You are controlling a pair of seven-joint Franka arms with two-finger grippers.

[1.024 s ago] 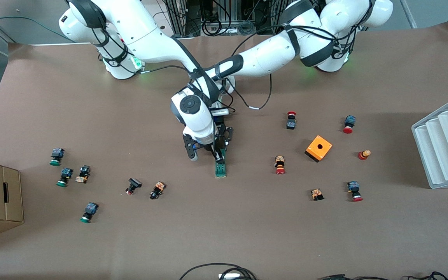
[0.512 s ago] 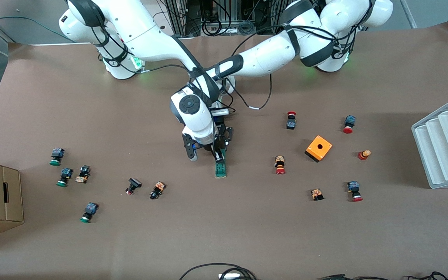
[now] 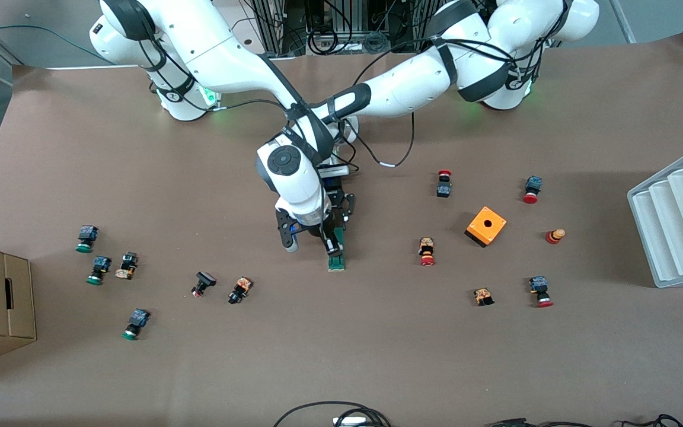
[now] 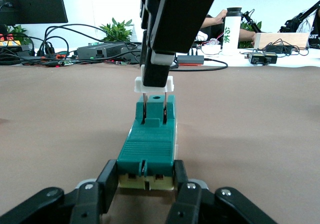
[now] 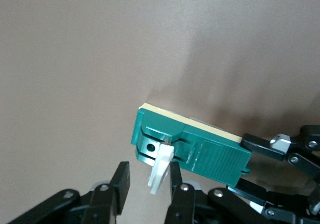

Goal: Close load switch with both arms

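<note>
Our left tool (image 4: 145, 186) is clamped tight on the load switch (image 3: 336, 256) at its end nearest the arm bases. Our right tool (image 5: 147, 176) sits directly above the switch w/ fingers (image 5: 120, 180) apart around the white handle (image 5: 160, 167). The switch lies flat, mid surface (image 3: 341, 356).

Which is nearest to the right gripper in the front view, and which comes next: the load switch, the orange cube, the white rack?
1. load switch, directly under the right gripper.
2. orange cube, toward the left arm's end.
3. white rack, at the table's edge, that same end.
</note>
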